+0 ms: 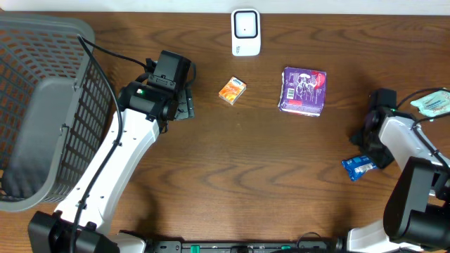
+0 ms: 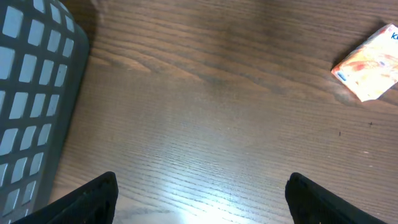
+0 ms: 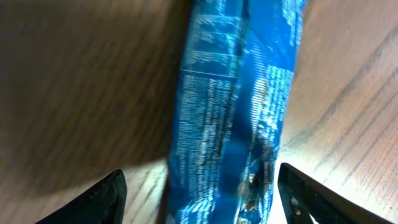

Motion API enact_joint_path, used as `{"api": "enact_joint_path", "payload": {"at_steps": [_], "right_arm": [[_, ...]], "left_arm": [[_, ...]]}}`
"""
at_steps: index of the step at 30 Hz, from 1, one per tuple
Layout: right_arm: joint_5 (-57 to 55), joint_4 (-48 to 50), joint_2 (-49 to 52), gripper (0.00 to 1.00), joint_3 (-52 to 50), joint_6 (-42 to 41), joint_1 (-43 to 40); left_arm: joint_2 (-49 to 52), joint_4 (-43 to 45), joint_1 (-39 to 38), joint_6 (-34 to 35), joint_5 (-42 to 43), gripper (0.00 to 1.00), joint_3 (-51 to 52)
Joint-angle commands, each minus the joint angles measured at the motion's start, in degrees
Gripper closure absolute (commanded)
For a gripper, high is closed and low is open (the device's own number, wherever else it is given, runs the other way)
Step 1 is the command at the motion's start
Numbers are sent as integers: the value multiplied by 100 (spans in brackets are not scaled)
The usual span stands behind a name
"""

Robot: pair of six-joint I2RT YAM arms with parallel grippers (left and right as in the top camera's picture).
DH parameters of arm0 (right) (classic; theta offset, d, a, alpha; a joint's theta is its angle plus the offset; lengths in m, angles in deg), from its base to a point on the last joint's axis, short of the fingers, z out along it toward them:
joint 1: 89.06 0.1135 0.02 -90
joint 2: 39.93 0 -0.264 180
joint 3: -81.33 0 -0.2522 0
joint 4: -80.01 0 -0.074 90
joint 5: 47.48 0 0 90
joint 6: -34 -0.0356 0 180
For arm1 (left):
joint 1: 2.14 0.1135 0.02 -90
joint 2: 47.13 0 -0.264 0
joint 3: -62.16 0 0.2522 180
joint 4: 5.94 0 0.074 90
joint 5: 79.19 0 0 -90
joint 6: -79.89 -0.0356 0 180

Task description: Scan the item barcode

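A blue foil packet (image 1: 357, 167) with fine white print lies on the wooden table at the right. It fills the middle of the right wrist view (image 3: 230, 112). My right gripper (image 1: 367, 156) hangs just above it, and the jaws of this gripper (image 3: 202, 183) stand open on either side of the packet, with a gap of table showing on both sides. The white barcode scanner (image 1: 245, 31) stands at the back centre. My left gripper (image 1: 181, 105) is open over bare wood (image 2: 202, 186), with nothing between its fingers.
A grey mesh basket (image 1: 42, 105) fills the left side, its wall at the left of the left wrist view (image 2: 25, 93). A small orange box (image 1: 232, 91) (image 2: 368, 65) and a purple packet (image 1: 304, 90) lie mid-table. A teal packet (image 1: 432, 103) sits at the far right edge.
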Motion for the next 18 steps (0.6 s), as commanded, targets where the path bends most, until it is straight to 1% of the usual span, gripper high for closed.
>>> {"api": "enact_joint_path", "payload": {"at_steps": [1,2,7,8,10,11,12,13,16,18], "right_arm": [[-345,2,-33,29,-297,-575,-31],[-374,9,-33,30,-369,-654,-35],[-400,17,-33,42,-562,-763,-37],[-396,17,-33,46,-562,-761,-37],[-278,31,-33,64,-555,-758,-37],[-144,28,-33,78,-542,-748,-37],[48,28,-35,96,-518,-669,-37],[245,28,-35,99,-485,-581,-37],[896,72,-35,99,-284,-227,-37],[1513,114,-35,99,-48,254,-35]], "left_arm": [[33,-15,9,50,-116,14,-42],[33,-15,9,50,-116,14,-42],[33,-15,9,50,-116,14,-42],[33,-15,9,50,-114,14,-42],[33,-15,9,50,-114,14,-42],[33,-15,9,50,-114,14,-42],[33,-15,9,50,-116,14,-42],[33,-15,9,50,-116,14,-42],[33,-15,9,50,-116,14,-42],[33,-15,9,50,-114,14,-42]]}}
